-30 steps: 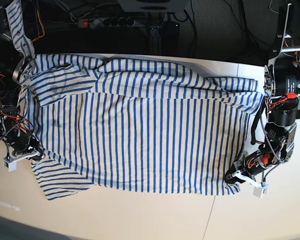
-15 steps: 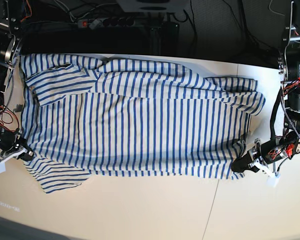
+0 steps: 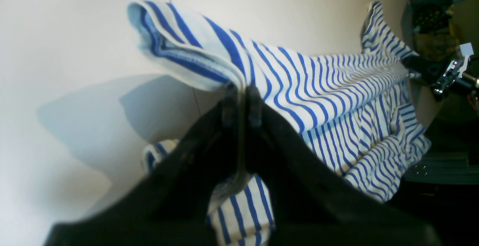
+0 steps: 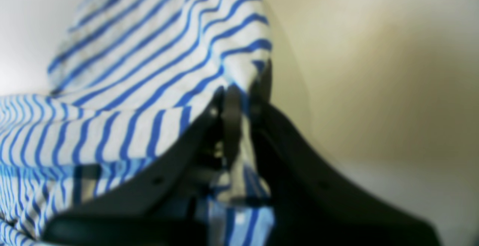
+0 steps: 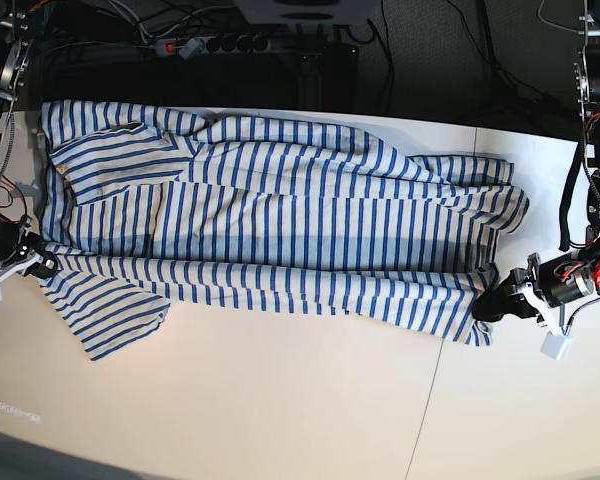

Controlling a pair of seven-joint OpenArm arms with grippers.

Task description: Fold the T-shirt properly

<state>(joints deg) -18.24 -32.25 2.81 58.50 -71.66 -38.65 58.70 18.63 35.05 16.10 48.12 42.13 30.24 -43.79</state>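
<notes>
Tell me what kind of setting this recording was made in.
Probably a robotics lab bench, not a home: a plain pale table against a dark backdrop, a power strip with loose cables behind it, and bare wiring on both arms holding the T-shirt.

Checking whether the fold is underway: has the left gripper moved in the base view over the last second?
Yes. The left gripper, shut on the T-shirt, has moved toward the picture's right and slightly up, away from the table seam.

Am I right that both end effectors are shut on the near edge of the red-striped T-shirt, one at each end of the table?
Nearly: the T-shirt has blue stripes, not red, as the base view shows. The left end effector and right end effector are indeed shut on its near edge at opposite ends of the table.
</notes>
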